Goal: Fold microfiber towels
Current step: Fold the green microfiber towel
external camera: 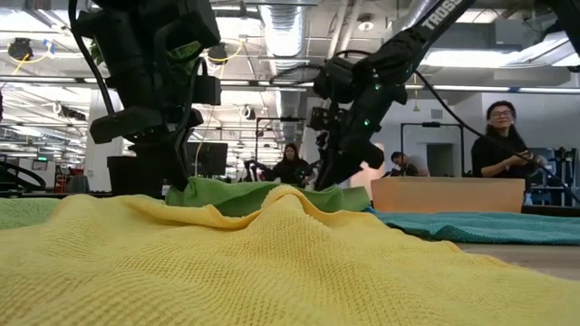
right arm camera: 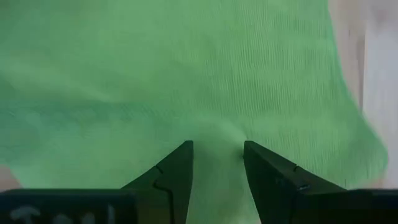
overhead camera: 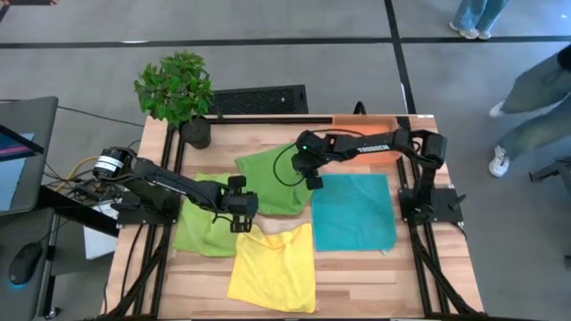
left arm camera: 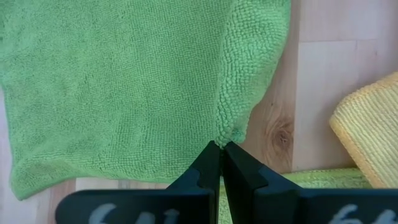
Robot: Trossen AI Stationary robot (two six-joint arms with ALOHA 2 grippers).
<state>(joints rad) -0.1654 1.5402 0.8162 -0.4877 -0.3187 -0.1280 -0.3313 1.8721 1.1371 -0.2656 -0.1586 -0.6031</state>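
**Green towel held at one corner, second gripper poised over it**

Wooden tabletop (overhead camera: pixel 357 267) carries four towels, with an open workspace and people standing beyond it. Largest to smallest:

Teal towel (overhead camera: pixel 353 212): lies flat and square on the right side, unfolded.

Yellow towel (overhead camera: pixel 275 267): lies at the near edge, rumpled, with a raised ridge across it in the low view.

Lime towel (overhead camera: pixel 202 227): lies on the left, partly beneath the left arm, creased.

Green towel (overhead camera: pixel 268 178): lies mid-table toward the far side, between the two arms, bunched and irregular in outline. Its pile is fine and looped, and it looks limp.

Left gripper (overhead camera: pixel 241 214): pressed together, pinching a corner of the green towel (left arm camera: pixel 227 134) at the fingertips.

Right gripper (overhead camera: pixel 313 178): spread, hovering over the green towel's right edge, cloth lying between and below its fingers (right arm camera: pixel 267 168); no grip visible.

Assessment: the towel's long axis runs between the two grippers. The right gripper appears nearer the free edge and needs to descend and close before any stretch or fold.
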